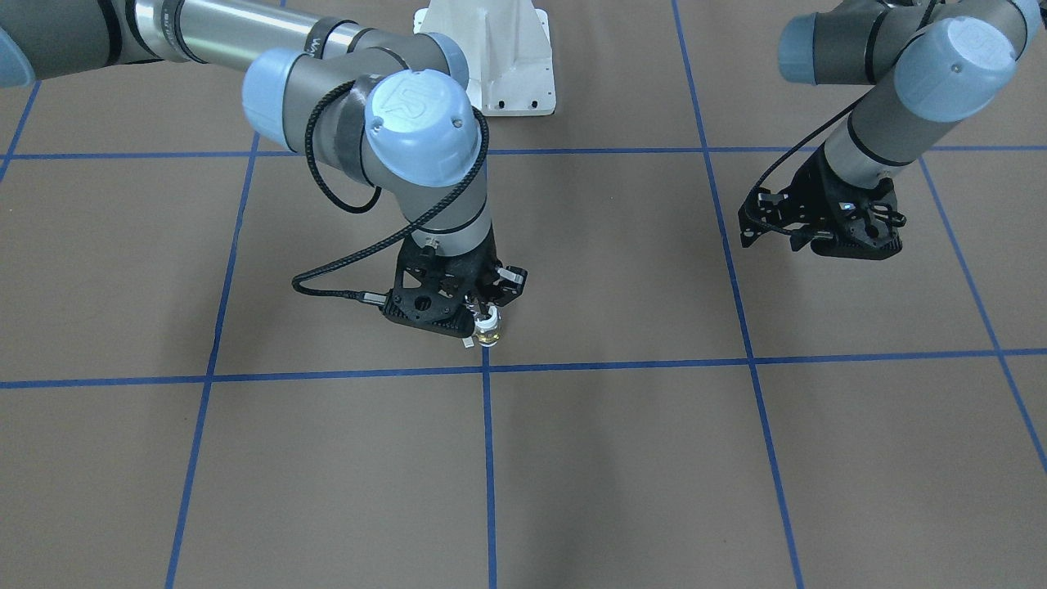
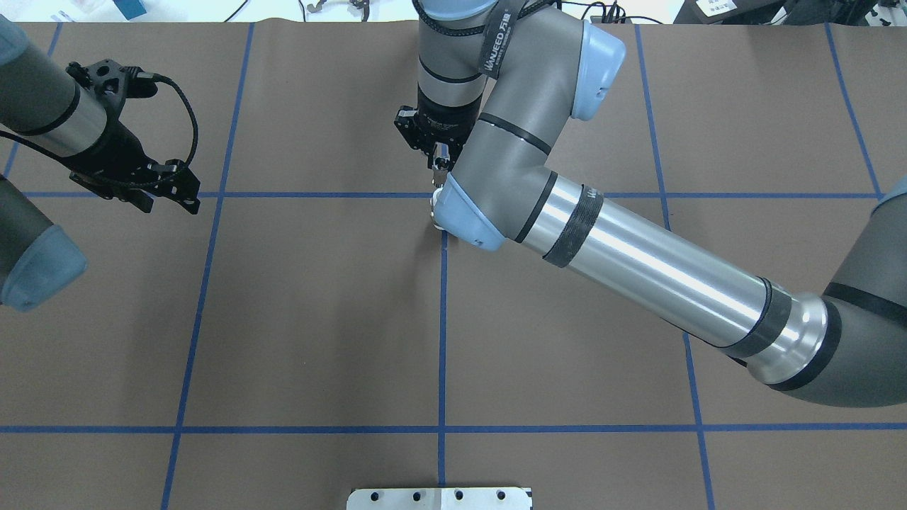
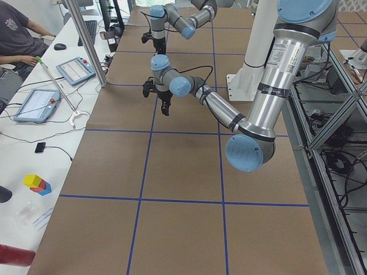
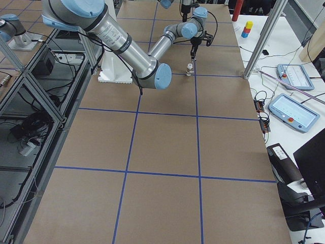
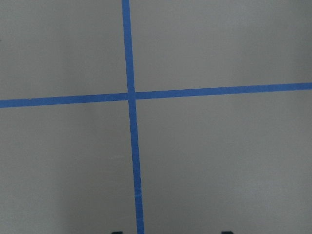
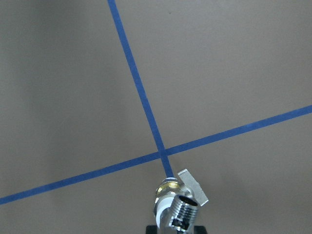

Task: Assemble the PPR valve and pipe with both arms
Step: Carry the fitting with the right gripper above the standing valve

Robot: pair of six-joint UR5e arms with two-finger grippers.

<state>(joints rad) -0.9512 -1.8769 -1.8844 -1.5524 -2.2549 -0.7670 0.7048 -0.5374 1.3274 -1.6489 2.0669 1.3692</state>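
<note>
Out near the middle of the brown table (image 1: 613, 458), where two strips of blue tape (image 6: 163, 155) cross, the right gripper (image 1: 484, 319) points straight down with a short threaded pipe at its tips. From the right wrist camera you can see the PPR valve's brass body and white collar low in the frame. The small white tab handle (image 6: 193, 187) sticks out to one side. The short chrome threaded pipe (image 6: 183, 212) with a dark open end is held in the claw above the valve, facing the camera. Two dark fingertips (image 6: 151, 230) stand tight against either side of the pipe, so the claw looks clamped on it. The valve stands on the table below the claw, just beside the tape crossing. From where I stand its foot touches the paper.

Well apart, toward the robot's left side, the left gripper (image 1: 855, 245) hovers over bare paper. Its jaws are spread and there is nothing between them. Its wrist camera shows only another tape crossing.

Behind both arms, the white base pedestal (image 1: 491, 57) sits at the table's edge.
</note>
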